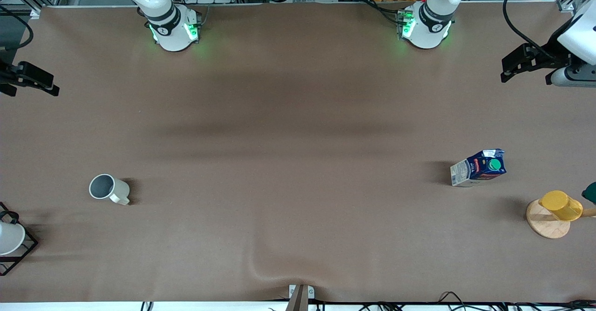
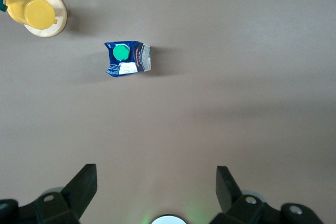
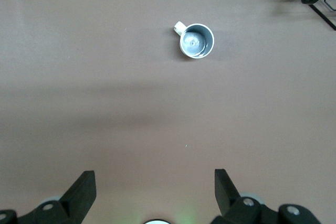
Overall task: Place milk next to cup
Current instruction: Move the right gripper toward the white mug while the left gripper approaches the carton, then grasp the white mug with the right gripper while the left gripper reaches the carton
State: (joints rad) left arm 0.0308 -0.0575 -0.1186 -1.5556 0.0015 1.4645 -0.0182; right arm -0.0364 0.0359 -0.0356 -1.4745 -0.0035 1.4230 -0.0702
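Note:
The milk, a dark blue carton with a green cap, stands upright toward the left arm's end of the table; it also shows in the left wrist view. The cup, a cream mug with a grey inside, stands toward the right arm's end; it also shows in the right wrist view. My left gripper is open and empty, high over bare table at its end. My right gripper is open and empty, high over bare table at its end.
A yellow cup sits on a round wooden stand, nearer the front camera than the milk, with a dark green thing beside it. A white cup sits in a black wire rack near the mug.

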